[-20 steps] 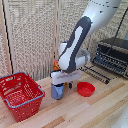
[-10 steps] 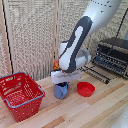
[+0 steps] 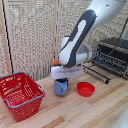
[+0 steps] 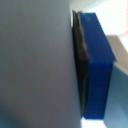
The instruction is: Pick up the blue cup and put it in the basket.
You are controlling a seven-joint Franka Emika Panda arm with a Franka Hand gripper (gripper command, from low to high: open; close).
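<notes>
The small light-blue plastic cup (image 3: 61, 87) hangs just above the pale wooden table (image 3: 95, 110), between the red lattice shopping basket (image 3: 21, 95) and the shallow red bowl (image 3: 85, 89). My white, dark-fingered pincer (image 3: 62, 80) reaches down over it, pinching its rim.

a glossy white plastic-looking robot arm (image 3: 80, 37) reaches over a pale wooden table (image 3: 90, 112) with visible grain. at lower left, a red plastic basket (image 3: 21, 95) shows lattice sides. the blue cup (image 3: 61, 87) looks like smooth plastic, as does the shiny red bowl (image 3: 85, 89). woven, matt screens (image 3: 35, 35) fill the background; a dark metal wire rack (image 3: 112, 57) sits at right.
</notes>
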